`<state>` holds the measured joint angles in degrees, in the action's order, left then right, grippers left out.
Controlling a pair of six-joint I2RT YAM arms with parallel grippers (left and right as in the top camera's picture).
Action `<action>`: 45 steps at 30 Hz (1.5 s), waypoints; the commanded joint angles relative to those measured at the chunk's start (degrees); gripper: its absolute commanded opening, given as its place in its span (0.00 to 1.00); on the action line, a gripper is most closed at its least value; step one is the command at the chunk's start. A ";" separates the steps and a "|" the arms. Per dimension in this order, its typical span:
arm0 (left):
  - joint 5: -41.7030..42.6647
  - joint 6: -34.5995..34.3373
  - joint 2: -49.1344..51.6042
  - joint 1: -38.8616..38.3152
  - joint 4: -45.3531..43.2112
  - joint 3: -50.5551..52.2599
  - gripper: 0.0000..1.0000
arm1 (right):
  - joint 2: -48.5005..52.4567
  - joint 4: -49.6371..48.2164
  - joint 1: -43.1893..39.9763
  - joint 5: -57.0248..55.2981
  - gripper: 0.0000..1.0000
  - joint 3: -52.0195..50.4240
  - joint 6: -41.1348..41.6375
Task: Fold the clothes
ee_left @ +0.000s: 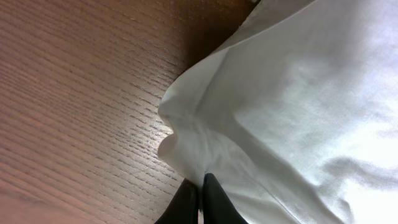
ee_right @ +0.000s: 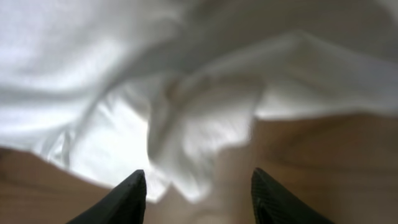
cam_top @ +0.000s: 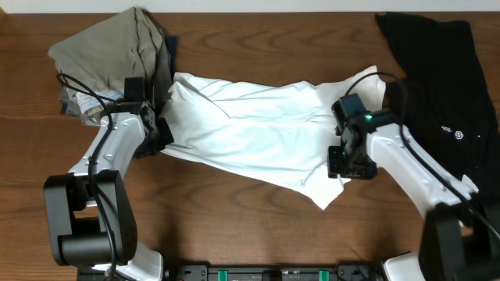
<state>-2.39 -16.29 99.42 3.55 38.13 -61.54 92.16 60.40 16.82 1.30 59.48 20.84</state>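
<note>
Since the shirt [cam_top: 250, 129] lies spread across the middle of the table [cam_top: 234, 23] with its long axis running left to right, each arm has one end within reach. The left gripper [ee_left: 200, 185] is at the left edge and the right gripper [ee_right: 197, 174] at the right edge. A black garment [cam_top: 445, 70] lies past the right arm at the far right, and an olive garment [cam_top: 109, 47] is bunched at the far left.

The left fingers [ee_left: 214, 202] are pressed together with a sliver of white between them, so they seem clamped on the hem. The right fingers [ee_right: 127, 196] stand wide apart and hold nothing. A crumpled lobe of shirt sits just ahead, between them, so that side likely needs only a short advance.

The right wrist view is blurred, so whether those fingers touch the wood cannot be told. Collar and sleeves are hard to pick out.
</note>
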 commanded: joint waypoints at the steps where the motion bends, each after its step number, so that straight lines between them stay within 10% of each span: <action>1: -1.31 0.13 -0.44 0.28 0.15 -0.94 0.06 | -3.85 1.92 -2.25 -4.26 0.51 -0.24 2.36; 25: -1.31 0.37 -0.42 0.28 0.13 -0.79 0.06 | -4.28 -23.43 -3.56 0.74 0.37 -16.28 6.71; 45: -1.31 0.39 -0.42 0.28 0.13 -0.79 0.06 | -4.39 -25.90 -3.69 0.68 0.01 -16.74 5.20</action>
<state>-2.57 -16.27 99.42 3.55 38.28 -61.56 88.12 34.63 13.45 2.17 42.52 26.70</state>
